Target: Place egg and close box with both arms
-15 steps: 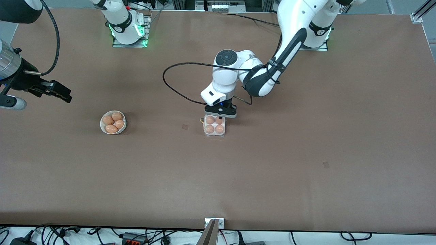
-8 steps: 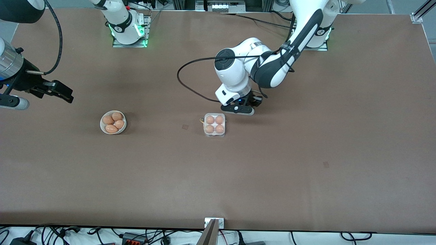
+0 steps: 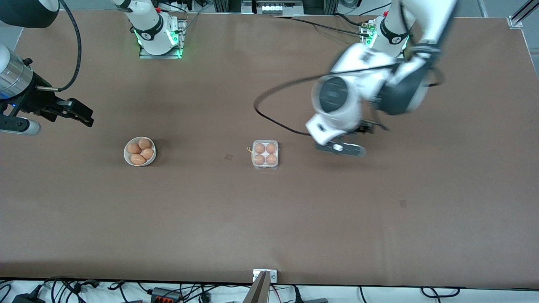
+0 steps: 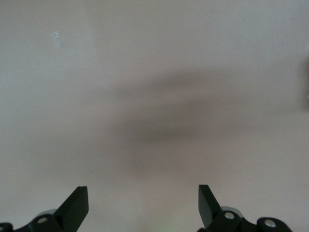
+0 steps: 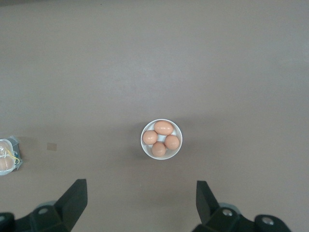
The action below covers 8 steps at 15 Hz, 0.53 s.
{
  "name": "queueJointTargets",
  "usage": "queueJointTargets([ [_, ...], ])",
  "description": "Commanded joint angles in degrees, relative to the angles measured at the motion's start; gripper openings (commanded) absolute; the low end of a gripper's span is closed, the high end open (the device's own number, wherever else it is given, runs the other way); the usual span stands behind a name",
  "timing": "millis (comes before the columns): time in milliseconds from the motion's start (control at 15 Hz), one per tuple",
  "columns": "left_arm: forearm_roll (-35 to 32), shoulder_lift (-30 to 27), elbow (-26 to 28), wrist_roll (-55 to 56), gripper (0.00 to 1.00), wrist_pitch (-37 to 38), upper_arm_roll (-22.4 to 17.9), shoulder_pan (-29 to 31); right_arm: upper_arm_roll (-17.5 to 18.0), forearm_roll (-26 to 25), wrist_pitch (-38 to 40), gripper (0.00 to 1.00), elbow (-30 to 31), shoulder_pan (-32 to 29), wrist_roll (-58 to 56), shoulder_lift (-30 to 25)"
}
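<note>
**Ana:** Fingers [image 4: 77, 205] on the left gripper [image 4: 143, 208] are standing wide apart with nothing between them, and its wrist view is showing only bare table [image 3: 379, 219] underneath. It is hanging over the table beside the box [image 3: 265, 155], toward the left arm's end.

**Ben:** And the right gripper [image 5: 140, 205]?

**Ana:** Spread just as wide and holding nothing, up over the right arm's end of the table, looking straight down on the white bowl [image 5: 161, 139] with its four eggs. That arm is waiting.

**Ben:** What is the box showing?

**Ana:** It is sitting mid-table with all four cells filled, so I am reading the egg [image 3: 271, 148] as already placed. The lid appears to be lying down over the eggs, though I cannot tell whether it is latched.

**Ben:** So which step are we in?

**Ana:** To my eye, the tail end: the egg is in and both arms are standing clear. If the lid is not snapped, the next move is calling for both grippers to come in over the box, one steadying it while the other presses the lid down gently.

**Ben:** Anything getting in the way?

**Ana:** Nothing is crowding the box. The bowl is sitting well apart from it, and the left arm's black cable [image 3: 273, 120] is looping above the table near it.
</note>
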<state>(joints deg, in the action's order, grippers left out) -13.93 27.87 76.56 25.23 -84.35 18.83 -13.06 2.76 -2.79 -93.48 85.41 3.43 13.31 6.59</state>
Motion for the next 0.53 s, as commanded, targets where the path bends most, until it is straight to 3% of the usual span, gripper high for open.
queueJointTargets([
  [0,6.3,-3.5,-1.8,-1.4,1.0,1.8,1.0,8.3,0.0,-0.4,-0.3,1.0,-0.3,0.2,-1.1,-0.1],
  [133,10.7,-4.3,-4.9,-1.4,1.0,1.8,0.9,14.8,0.0,-0.4,-0.4,1.0,-0.4,0.4,-1.1,0.0],
  [267,13.2,-7.7,-4.6,-2.0,1.0,1.7,-0.7,16.8,0.0,-0.5,-0.3,1.0,-0.4,0.4,-1.0,0.0],
  [400,13.9,-11.5,-2.7,-9.2,1.0,1.8,-6.3,16.5,0.0,-0.5,-0.4,1.0,-0.4,0.4,-1.2,0.0],
  [467,14.3,-14.7,1.0,-14.2,1.0,1.3,-8.4,16.4,0.0,-0.5,-0.3,1.0,-0.4,0.5,-1.2,0.0],
])
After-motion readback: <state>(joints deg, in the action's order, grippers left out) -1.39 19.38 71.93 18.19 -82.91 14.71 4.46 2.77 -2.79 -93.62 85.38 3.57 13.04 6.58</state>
